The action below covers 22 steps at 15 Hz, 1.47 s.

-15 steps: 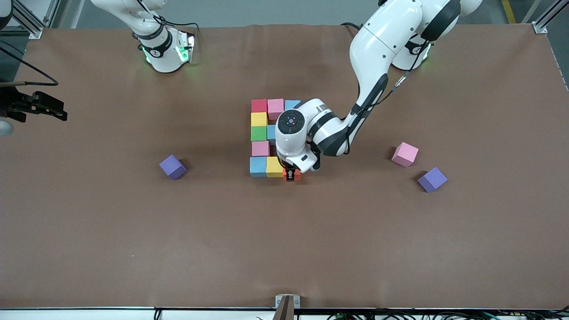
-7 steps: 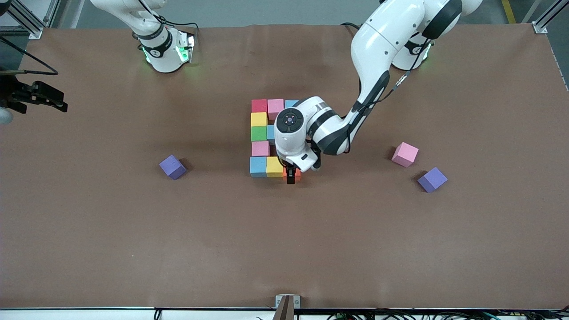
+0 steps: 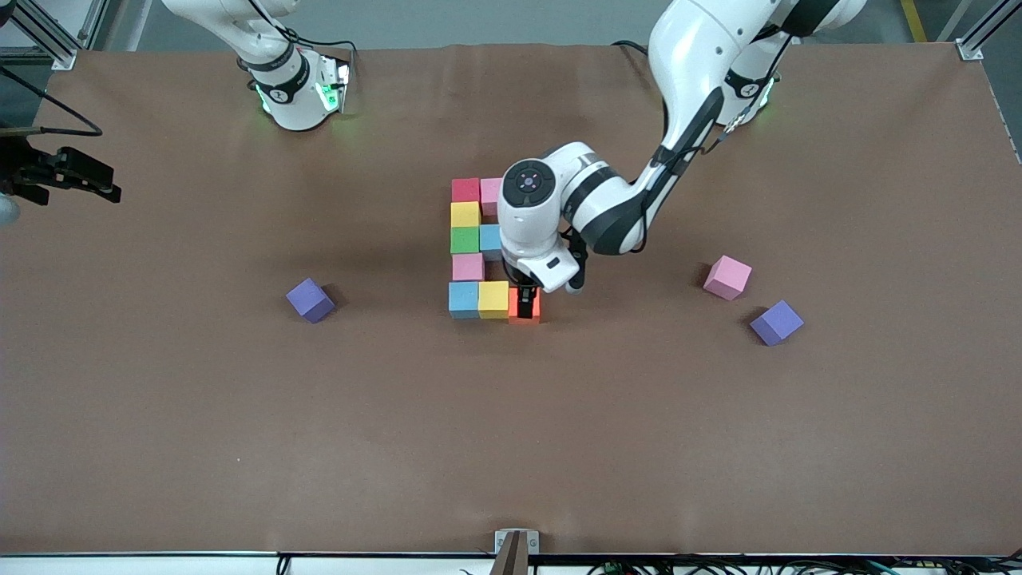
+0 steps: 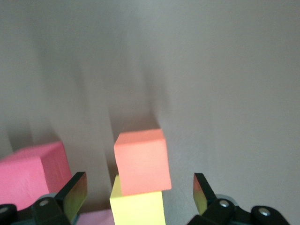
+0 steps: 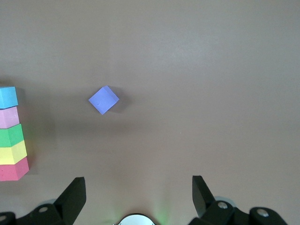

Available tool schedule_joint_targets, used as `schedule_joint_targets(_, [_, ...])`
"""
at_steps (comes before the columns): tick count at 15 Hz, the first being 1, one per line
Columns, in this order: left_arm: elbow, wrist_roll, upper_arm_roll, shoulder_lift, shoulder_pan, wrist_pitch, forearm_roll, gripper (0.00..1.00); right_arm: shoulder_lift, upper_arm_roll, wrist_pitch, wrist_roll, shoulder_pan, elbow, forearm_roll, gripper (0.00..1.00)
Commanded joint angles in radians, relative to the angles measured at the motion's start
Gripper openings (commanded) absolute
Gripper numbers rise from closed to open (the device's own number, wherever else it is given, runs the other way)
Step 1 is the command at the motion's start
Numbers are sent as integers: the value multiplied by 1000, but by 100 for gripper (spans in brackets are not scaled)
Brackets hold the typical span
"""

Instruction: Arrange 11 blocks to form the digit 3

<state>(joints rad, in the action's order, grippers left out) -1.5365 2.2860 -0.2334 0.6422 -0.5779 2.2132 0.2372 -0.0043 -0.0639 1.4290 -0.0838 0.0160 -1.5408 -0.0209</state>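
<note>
The left gripper [image 3: 524, 303] has let go of the small orange foam cube [image 3: 533, 306] and lifted a little. Its fingers are spread wide now, one on either side of the cube and clear of it, holding nothing. The cube sits on the brown desk [image 3: 239, 415] near its middle, touching the yellow foam cube [image 3: 493, 299] and closing the row of the multicoloured foam-cube figure [image 3: 466, 239] that lies nearest the front edge. I'd say that row is done. A loose pink foam cube [image 3: 726, 277] lies toward the left arm's end. The right gripper [image 5: 136, 199] waits with its fingers spread and empty, over the desk's edge at the right arm's end.
</note>
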Motion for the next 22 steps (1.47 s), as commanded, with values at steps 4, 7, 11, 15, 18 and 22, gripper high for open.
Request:
schedule_joint_targets(4, [-99, -542, -30, -168, 199, -61, -18, 100, -52, -11, 16, -7, 10, -39, 18, 100])
schedule_joint_targets(7, [-100, -850, -122, -185, 353, -75, -16, 100, -52, -11, 16, -7, 12, -36, 19, 100])
schedule_joint_targets(11, [-163, -1239, -149, -257, 498, -95, -15, 100, -57, -13, 11, -8, 12, -33, 18, 100])
schedule_joint_targets(15, [-171, -1595, -152, -335, 624, -162, -25, 100, -59, -13, 13, -8, 12, -30, 18, 100])
schedule_joint_targets(18, [-168, -1833, -150, -415, 723, -234, -111, 100, -74, -14, -5, -10, 10, -30, 18, 100])
schedule_joint_targets(22, [-168, -2102, -150, -521, 864, -368, -208, 100, -91, -10, -16, -10, 13, -30, 18, 100])
